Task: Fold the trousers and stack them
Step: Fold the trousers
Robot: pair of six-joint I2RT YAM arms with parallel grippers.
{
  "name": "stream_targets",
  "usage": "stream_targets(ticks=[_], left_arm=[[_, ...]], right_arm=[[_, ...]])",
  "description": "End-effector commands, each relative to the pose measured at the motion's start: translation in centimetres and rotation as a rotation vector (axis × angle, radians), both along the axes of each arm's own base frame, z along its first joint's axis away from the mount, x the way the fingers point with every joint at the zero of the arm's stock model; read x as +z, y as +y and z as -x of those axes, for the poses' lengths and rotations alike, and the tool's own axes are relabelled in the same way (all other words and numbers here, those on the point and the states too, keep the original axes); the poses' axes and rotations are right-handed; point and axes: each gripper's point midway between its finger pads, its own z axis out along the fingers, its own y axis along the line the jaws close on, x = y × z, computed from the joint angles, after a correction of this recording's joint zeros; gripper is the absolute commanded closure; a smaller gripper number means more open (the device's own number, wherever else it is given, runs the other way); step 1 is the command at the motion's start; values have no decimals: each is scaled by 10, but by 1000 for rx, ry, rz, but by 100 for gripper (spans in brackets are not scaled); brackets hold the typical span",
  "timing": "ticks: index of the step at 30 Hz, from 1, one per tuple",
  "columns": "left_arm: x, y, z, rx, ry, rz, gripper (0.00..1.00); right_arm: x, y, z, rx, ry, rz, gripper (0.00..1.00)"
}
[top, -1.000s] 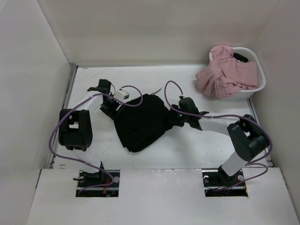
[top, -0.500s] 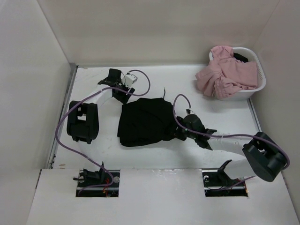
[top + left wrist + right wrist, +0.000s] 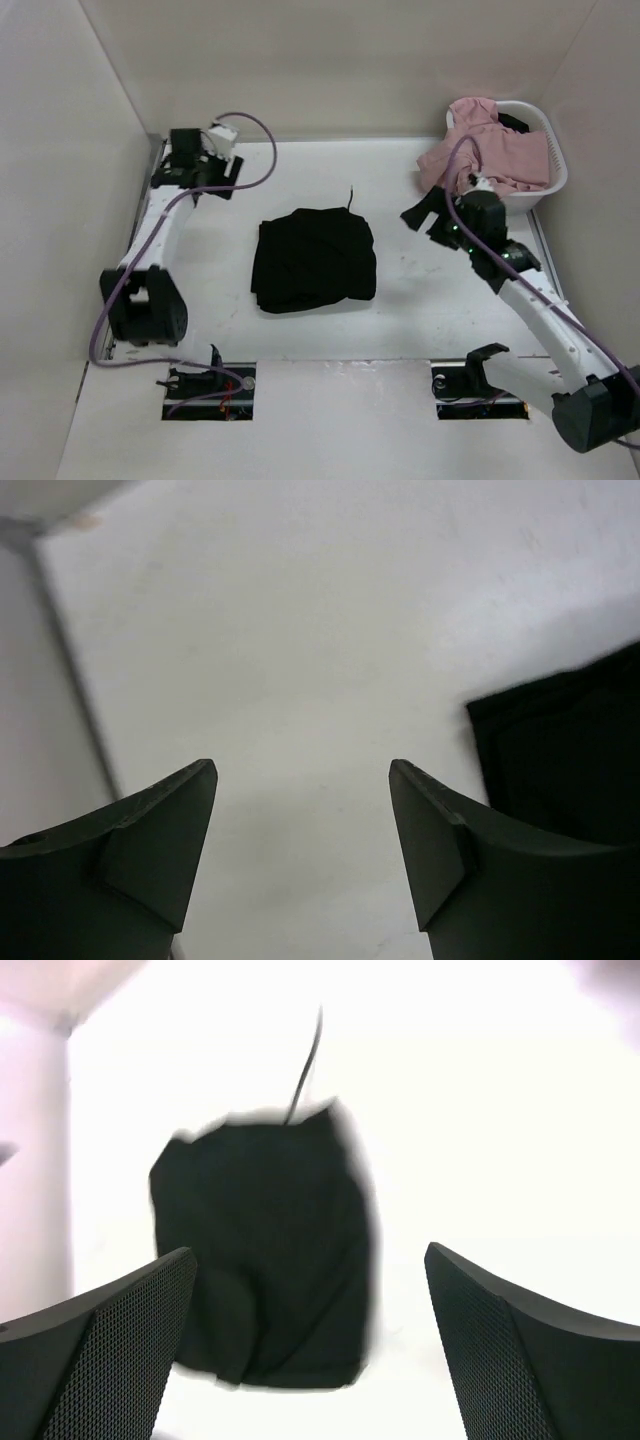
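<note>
The black trousers lie folded into a compact, roughly square bundle at the middle of the table, and a thin drawstring pokes out of their far edge. My left gripper hovers open near the back left corner, well clear of the fabric. In the left wrist view the left gripper has bare table between its fingers and only a corner of the trousers at the right. My right gripper hangs open to the right of the bundle. The right wrist view looks past the empty right gripper at the trousers.
A white laundry basket stands at the back right, and pink clothes spill over its left rim close to my right wrist. Walls enclose the table on the left, back and right. A rail runs along the left edge.
Both grippers have opened and drawn away from the trousers. The left one went to the back left corner, the right one rose toward the basket. The bundle now lies flat and squarer.
</note>
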Motion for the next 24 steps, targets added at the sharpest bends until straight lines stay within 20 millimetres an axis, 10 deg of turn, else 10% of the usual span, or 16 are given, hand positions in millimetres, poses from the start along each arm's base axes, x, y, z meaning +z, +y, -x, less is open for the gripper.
stream_targets(ticks=[1, 10, 24], left_arm=[[100, 35, 23, 140, -260, 64, 29], [85, 116, 100, 461, -210, 113, 29], [94, 113, 117, 489, -214, 131, 30]], right_arm=[[-9, -55, 27, -26, 160, 240, 0], [33, -134, 32, -291, 83, 342, 0], [41, -139, 30, -265, 60, 369, 0]])
